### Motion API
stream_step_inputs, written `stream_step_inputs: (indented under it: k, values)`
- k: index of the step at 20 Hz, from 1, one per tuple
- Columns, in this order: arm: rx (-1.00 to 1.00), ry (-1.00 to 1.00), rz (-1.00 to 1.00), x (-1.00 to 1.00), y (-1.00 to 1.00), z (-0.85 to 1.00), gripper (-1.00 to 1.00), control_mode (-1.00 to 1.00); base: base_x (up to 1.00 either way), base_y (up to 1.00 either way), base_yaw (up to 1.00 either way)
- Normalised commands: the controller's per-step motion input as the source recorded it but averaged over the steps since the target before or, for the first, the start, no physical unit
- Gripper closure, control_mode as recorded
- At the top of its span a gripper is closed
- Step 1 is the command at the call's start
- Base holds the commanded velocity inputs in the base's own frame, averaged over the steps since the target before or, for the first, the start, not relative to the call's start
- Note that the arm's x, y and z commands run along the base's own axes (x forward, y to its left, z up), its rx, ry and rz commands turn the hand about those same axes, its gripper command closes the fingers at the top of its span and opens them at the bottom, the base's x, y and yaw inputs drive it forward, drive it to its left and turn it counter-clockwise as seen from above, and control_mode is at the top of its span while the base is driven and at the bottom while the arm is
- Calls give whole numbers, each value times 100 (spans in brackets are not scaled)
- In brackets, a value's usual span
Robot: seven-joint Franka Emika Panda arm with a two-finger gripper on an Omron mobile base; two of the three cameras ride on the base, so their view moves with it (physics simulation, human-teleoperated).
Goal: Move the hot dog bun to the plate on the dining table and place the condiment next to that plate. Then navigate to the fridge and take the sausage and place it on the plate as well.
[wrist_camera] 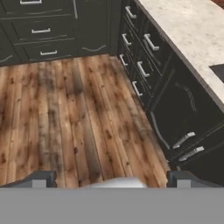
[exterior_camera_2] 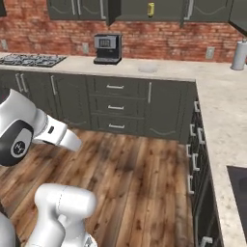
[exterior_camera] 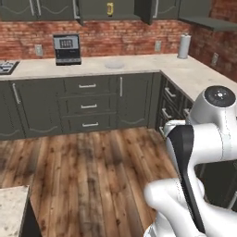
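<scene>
My gripper (wrist_camera: 111, 180) is open, its two dark fingertips (wrist_camera: 40, 179) far apart with nothing between them. It looks down at the wooden floor (wrist_camera: 65, 113) in front of dark cabinets. A beige speckled corner of the dining table (exterior_camera: 11, 210) shows at the lower left of the left base view. The arm (exterior_camera: 203, 139) is folded close to the base. The hot dog bun, the plate, the fridge and the sausage are out of view.
An L-shaped stone counter (exterior_camera: 92, 68) over dark cabinets runs along the brick wall and down the right side. On it stand a coffee machine (exterior_camera_2: 107, 48), a small white dish (exterior_camera: 114, 65), a paper towel roll (exterior_camera: 184, 45) and a stove top (exterior_camera_2: 31, 60). Drawer fronts (wrist_camera: 144, 70) line the right.
</scene>
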Motion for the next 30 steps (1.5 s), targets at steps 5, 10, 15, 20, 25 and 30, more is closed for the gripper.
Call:
stream_step_inputs:
  k: [5, 10, 15, 20, 25, 30]
  values:
    - [0, 0, 0, 0, 0, 0, -100, 100, 100, 0, -2]
    - [0, 0, 0, 0, 0, 0, -100, 100, 100, 0, 0]
    - [0, 0, 0, 0, 0, 0, -100, 100, 100, -6, 0]
    - [0, 0, 0, 0, 0, 0, -100, 100, 100, -11, 0]
    - [0, 0, 0, 0, 0, 0, -100, 100, 100, -12, 0]
    - [0, 0, 0, 0, 0, 0, -100, 100, 100, -21, 1]
